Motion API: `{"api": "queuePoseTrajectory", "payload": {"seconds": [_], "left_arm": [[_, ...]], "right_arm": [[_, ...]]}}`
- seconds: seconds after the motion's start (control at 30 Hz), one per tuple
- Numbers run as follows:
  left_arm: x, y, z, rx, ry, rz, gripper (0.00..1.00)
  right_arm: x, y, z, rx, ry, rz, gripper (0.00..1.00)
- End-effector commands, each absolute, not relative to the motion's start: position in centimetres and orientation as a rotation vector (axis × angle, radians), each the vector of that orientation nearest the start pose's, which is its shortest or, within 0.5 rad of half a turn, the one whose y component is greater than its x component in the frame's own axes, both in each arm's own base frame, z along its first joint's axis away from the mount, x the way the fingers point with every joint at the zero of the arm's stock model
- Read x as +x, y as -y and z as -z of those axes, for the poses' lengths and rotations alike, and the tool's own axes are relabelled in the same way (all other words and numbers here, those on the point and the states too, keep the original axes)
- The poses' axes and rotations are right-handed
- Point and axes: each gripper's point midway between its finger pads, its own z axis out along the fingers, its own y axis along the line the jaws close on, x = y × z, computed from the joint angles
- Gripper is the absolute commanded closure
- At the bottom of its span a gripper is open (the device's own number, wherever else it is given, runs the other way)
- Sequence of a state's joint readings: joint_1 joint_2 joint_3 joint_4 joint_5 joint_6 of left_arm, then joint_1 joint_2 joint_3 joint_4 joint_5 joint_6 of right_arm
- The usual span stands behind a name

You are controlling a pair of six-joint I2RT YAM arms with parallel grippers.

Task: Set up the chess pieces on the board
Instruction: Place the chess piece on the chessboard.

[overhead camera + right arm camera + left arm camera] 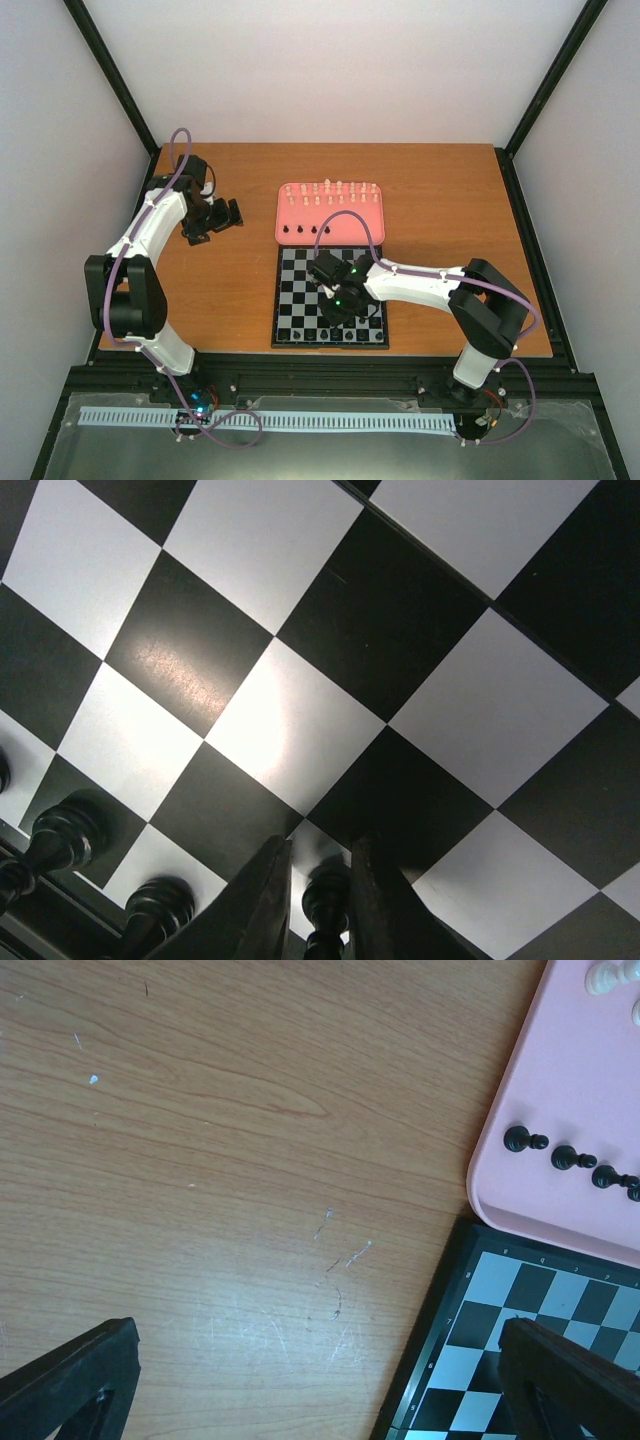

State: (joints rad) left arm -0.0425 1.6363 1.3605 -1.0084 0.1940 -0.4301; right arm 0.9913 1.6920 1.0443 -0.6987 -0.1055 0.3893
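right claw (pixel 320 852) | black piece (pixel 326 905) stands straight up between its fingers, on the board (pixel 290 730) | pinching or loose: can't tell

I see the board (pixel 300 272) lying at the middle of the table's (pixel 200 300) near edge, with the pink tray (pixel 345 232) just behind it. Cream-white chessmen (pixel 335 190) stand along the tray's far side, and a few black chessmen (pixel 305 230) line its near-left edge. More black pieces (pixel 330 335) stand along the board's near edge. My right gripper (pixel 342 305) hangs low over the board's near half. My left gripper (pixel 222 216), fingers spread, hovers over bare table left of the tray
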Motion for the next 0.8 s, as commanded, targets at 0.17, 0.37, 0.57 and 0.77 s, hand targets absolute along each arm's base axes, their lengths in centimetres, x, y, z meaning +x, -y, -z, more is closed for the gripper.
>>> {"api": "queuePoseTrajectory", "payload": {"seconds": [0.17, 0.37, 0.57, 0.77], "left_arm": [[35.9, 5.0, -15.1, -0.481, -2.791, 0.377, 0.00], [36.2, 5.0, -15.6, -0.477, -2.780, 0.379, 0.00], [36.5, 5.1, -15.9, -0.472, -2.774, 0.385, 0.00], [36.8, 5.2, -15.6, -0.475, -2.779, 0.393, 0.00]], "right_arm": [[18.1, -30.2, -5.8, -0.909, -2.805, -0.339, 0.70], [19.3, -30.9, -7.6, -0.908, -2.760, -0.323, 0.66], [23.2, -30.3, -10.1, -0.783, -2.709, -0.293, 0.61], [31.7, -28.9, -11.6, -0.588, -2.698, -0.300, 0.52]]}}
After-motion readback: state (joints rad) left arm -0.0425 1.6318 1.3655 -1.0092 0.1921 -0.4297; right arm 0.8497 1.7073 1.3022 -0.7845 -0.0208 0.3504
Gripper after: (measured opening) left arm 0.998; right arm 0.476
